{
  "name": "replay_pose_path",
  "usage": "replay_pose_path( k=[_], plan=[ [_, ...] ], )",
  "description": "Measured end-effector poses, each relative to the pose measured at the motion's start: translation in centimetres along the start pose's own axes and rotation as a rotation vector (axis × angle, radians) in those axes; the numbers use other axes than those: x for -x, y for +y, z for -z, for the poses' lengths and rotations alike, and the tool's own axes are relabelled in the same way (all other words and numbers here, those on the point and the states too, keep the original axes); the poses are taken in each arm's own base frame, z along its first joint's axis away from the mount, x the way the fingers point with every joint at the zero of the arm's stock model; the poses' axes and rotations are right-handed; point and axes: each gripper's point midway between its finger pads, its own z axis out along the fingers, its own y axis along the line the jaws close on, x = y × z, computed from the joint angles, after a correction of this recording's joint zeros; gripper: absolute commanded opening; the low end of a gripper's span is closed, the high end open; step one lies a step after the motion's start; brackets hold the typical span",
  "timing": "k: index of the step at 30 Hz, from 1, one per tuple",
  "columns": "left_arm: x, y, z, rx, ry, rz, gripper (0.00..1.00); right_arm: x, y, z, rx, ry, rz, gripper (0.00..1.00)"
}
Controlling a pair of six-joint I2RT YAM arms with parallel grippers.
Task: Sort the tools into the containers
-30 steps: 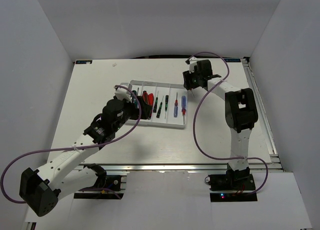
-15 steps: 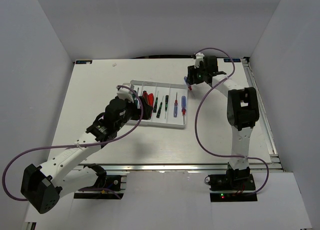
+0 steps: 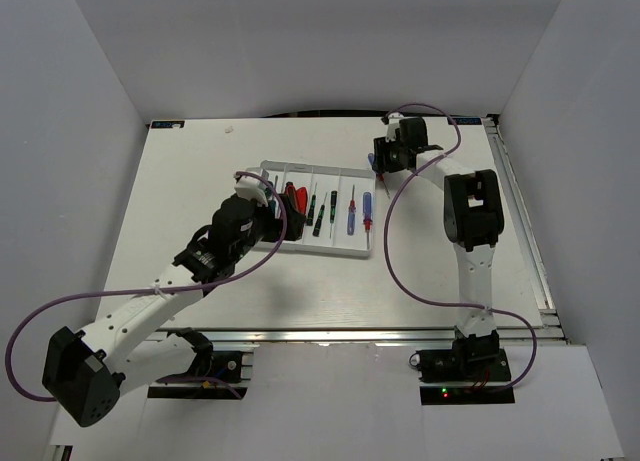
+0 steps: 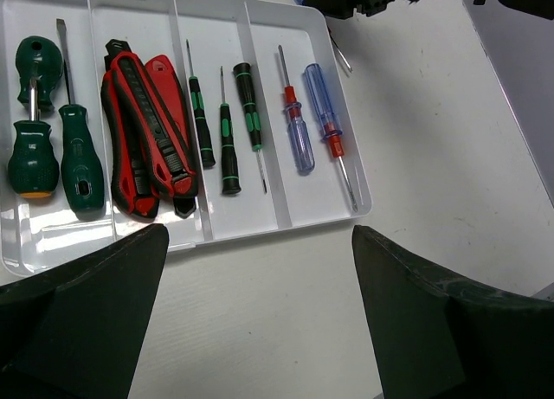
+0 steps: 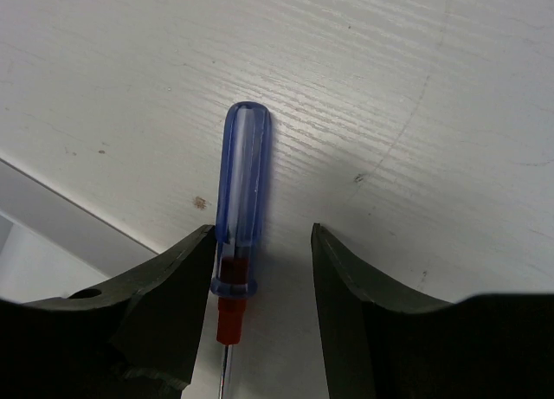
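one blue-handled screwdriver (image 5: 241,191) lay loose near the counter's (image 3: 200,181) far edge, the right gripper (image 5: 261,231) spread astride it; next it probably needed pinching. left gripper (image 4: 260,234) hung spread.

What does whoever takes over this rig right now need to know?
Left gripper: open, empty, above the tray.
Right gripper: open, straddling a blue screwdriver lying on the table beside the tray's far right corner; not closed on it.
Done: green screwdrivers, red-and-black tools, three thin dark drivers and two blue drivers each have their own compartment.
Left: grasp that blue screwdriver; it probably goes with the blue pair.
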Motion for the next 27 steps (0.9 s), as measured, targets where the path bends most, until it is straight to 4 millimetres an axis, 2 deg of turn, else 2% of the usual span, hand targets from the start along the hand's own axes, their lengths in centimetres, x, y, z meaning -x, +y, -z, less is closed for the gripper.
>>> replay_pose_path(
  k=[2,8,15,22,26,27],
  plan=[
    [-0.1,0.0,-0.1,0.002,0.004,0.0,0.98,-0.3,0.0,0.0,-0.004,0.012,-0.003,0.55],
    [-0.8,0.3,-0.7,0.015,0.03,-0.005,0.98,0.6,0.3,0.0,-0.022,0.007,0.006,0.54],
    [-0.8,0.3,-0.6,0.016,0.03,-0.004,0.98,-0.1,0.3,-0.2,-0.041,0.032,0.0,0.52],
    [-0.6,0.2,-0.4,0.012,0.023,0.0,0.98,-0.5,0.1,-0.1,-0.064,0.046,-0.043,0.41],
    [-0.6,0.2,-0.4,0.013,0.025,0.003,0.98,-0.7,0.1,-0.2,-0.069,0.049,-0.058,0.28],
    [-0.6,0.2,-0.4,0.013,0.025,0.003,0.98,-0.7,0.1,-0.2,-0.069,0.049,-0.062,0.22]
  ],
)
